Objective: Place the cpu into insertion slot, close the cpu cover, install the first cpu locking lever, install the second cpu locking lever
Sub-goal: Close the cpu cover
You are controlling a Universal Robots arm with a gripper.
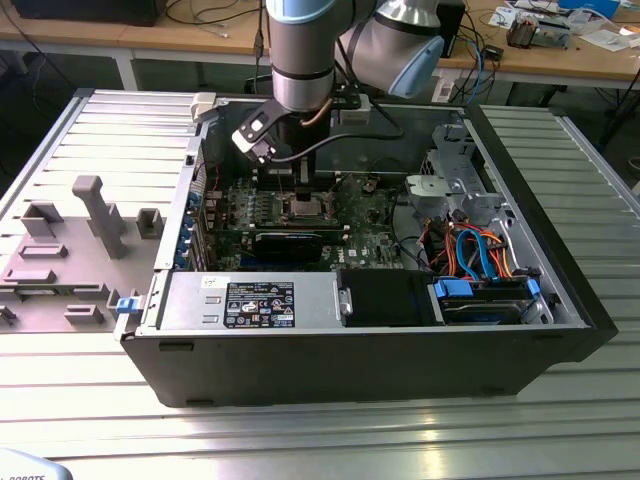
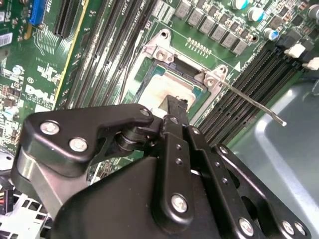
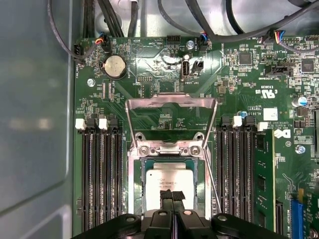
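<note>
One cpu (image 3: 168,178), one insertion slot (image 3: 198,172), one cpu cover (image 3: 171,101), one coin cell (image 3: 115,66), one open computer case (image 1: 350,365)

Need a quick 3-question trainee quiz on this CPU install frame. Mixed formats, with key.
1. True or false: the cpu lies in the insertion slot.
2. The cpu cover is: A) closed flat over the socket; B) swung open, standing up from its hinge; C) lying outside the computer.
3. Fill in: the gripper is directly over the ____.
Key: 1 true; 2 B; 3 cpu.
</note>
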